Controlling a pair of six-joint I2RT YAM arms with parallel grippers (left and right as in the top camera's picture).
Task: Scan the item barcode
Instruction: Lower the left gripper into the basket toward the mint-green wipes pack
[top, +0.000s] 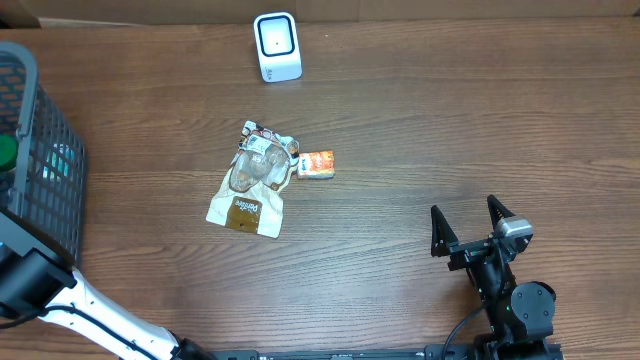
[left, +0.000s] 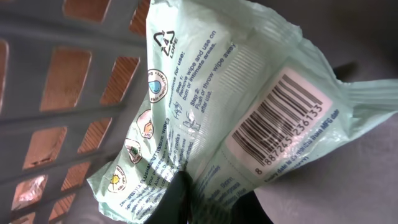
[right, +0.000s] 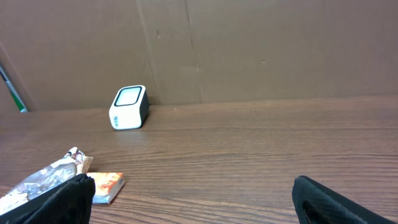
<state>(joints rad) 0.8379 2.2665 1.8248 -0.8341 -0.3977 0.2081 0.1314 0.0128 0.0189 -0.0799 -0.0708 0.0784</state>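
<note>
Wooden table (top: 420, 120), cardboard wall (right: 249, 50) behind. Far left of the barcode scanner (top: 277, 46), inside the grey basket (top: 40, 150), the left gripper (left: 211, 202) pinches the green wipes packet (left: 224, 112) by its edge. The right gripper (top: 468, 222) gapes empty, right of the scanner. The soft film may slip free or snag the basket wall on lifting.
</note>
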